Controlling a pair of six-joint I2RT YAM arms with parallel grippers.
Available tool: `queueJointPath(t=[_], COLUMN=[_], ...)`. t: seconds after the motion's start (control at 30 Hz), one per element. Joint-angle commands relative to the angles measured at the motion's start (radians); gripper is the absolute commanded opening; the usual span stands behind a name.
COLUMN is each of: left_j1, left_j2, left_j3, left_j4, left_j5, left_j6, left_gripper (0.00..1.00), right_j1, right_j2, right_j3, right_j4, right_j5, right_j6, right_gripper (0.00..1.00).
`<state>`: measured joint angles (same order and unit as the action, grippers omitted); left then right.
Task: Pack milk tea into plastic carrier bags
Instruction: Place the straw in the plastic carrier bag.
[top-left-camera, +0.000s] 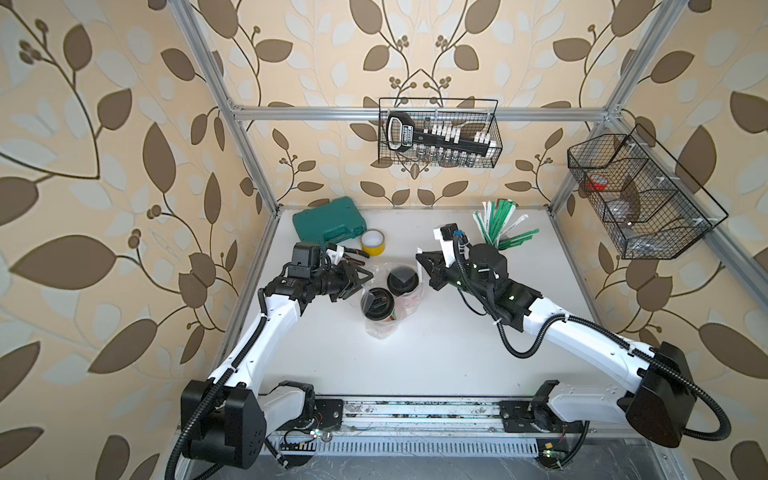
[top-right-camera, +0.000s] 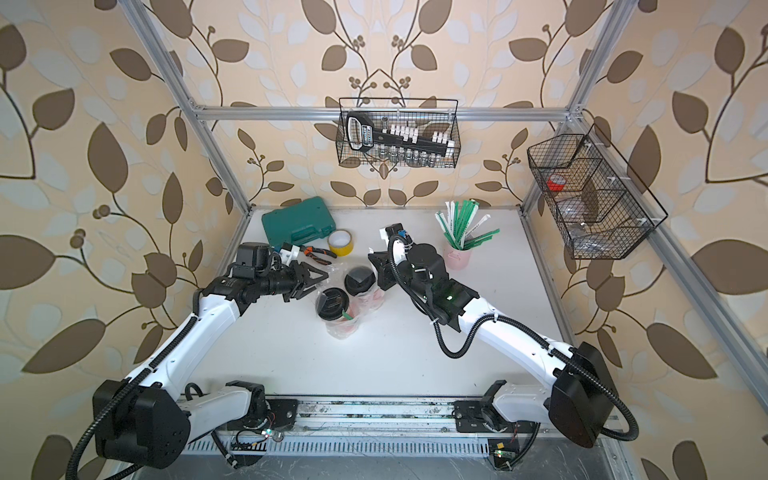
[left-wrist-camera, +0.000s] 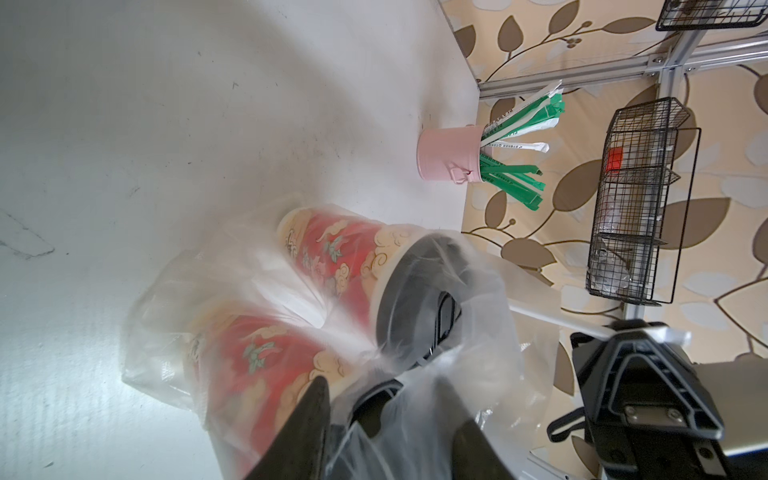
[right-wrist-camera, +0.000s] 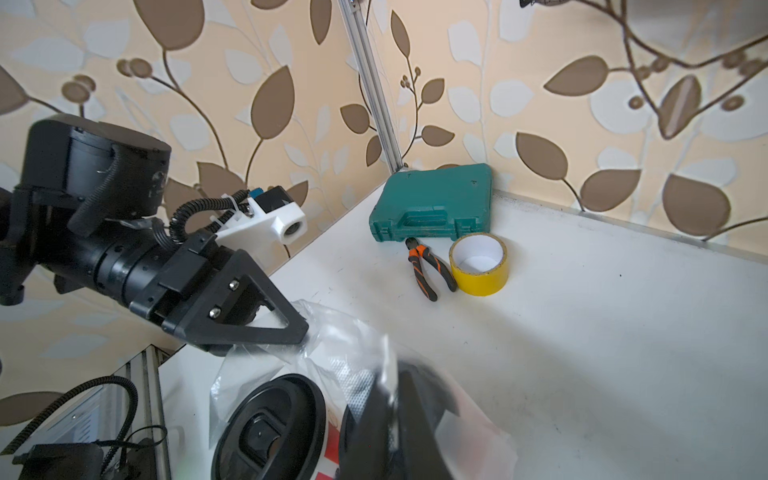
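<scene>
Both milk tea cups stand upright and touching near the middle of the tabletop (top-left-camera: 457, 357), a little toward its rear edge. The front cup (top-left-camera: 377, 304) is nearer the front and left edges. The rear cup (top-left-camera: 402, 279) stands just behind it, toward the right edge. Both carry their black lids.

The plastic bag (left-wrist-camera: 158, 332) is already around them. In the left wrist view I see its clear film wrapping both red walls down to the tabletop and bunching loosely around the lids.

My left gripper (top-left-camera: 360, 282) hangs just left of the cups at lid height, pointing at them. Its jaws stand partway apart with loose bag film running between them, and I see no pinch on it.

My right gripper (top-left-camera: 426, 270) is on the opposite side, just right of the rear cup and also at lid height. A straight white strip (left-wrist-camera: 582, 324), which I can't identify, runs from the bag's edge to its tip. Its own camera shows two blurred dark fingers close together with bag film at their tips, but I cannot tell whether it holds anything.

In the rear left corner lies a green tool case (top-left-camera: 328, 224), with pliers (right-wrist-camera: 428, 270) and a yellow tape roll (top-left-camera: 373, 243) just beside it. A pink cup of straws (top-right-camera: 457, 258) stands toward the rear right corner.
</scene>
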<state>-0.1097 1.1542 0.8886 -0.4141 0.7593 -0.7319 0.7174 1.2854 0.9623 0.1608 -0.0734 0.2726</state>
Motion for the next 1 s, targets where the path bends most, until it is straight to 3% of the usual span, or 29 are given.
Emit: queueJointPath(t=[0.0,0.1,0.23,0.53,0.97], left_j1=[0.011,0.011,0.011,0.011,0.011], left_j2=[-0.002,0.001,0.001,0.005,0.016], left_j3=[0.027,0.029,0.033,0.036,0.032], left_j4=[0.028,0.029,0.027,0.029,0.035], left_j5=[0.025,0.023,0.023,0.022,0.021], left_j6=[0.004,0.003,0.002,-0.003,-0.006], left_gripper=[0.41,0.42,0.42,0.42,0.41], right_j1=[-0.006,-0.011,-0.020,-0.021,-0.022], right_j2=[-0.023,-0.036,-0.041,0.011,0.004], right_j3=[-0.006,0.005,0.021,0.047,-0.103], right_j4=[0.018,0.007,-0.010,-0.055,0.088], right_j5=[-0.015,-0.019,-0.023,-0.048,-0.033], right_j6=[-0.002,-0.010,-0.006,-0.015,-0.081], right_gripper=[0.24,0.31,0.33,0.04,0.01])
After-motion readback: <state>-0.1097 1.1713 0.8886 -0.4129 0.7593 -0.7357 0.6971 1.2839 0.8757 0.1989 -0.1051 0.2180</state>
